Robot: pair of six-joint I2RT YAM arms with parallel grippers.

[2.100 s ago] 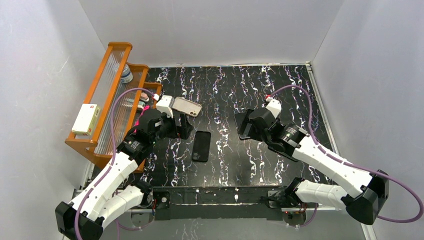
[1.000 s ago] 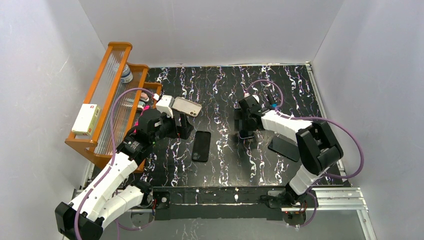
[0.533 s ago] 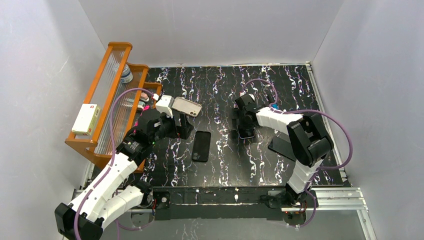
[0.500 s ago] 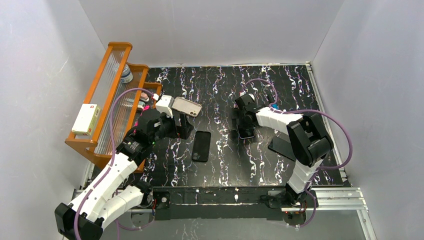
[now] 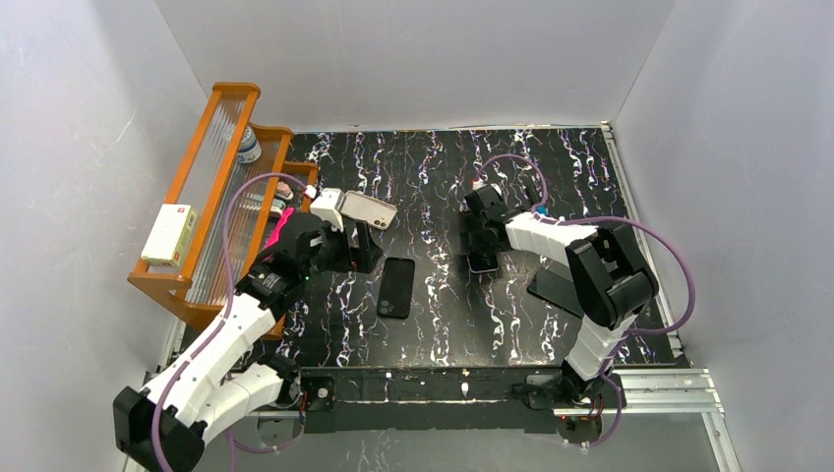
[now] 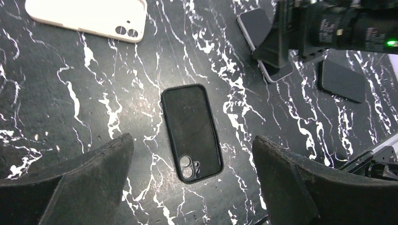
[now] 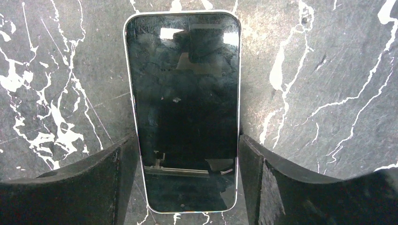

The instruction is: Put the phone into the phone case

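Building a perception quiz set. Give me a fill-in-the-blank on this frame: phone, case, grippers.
1. The phone lies screen-up between the fingers of the ____ gripper.
2. The phone case is pale beige and lies on the ____, touched by neither gripper.
3. The left gripper is ____ and holds nothing.
4. Below the left gripper lies a ____ phone case with its camera cutout showing.

Answers: right; table; open; black
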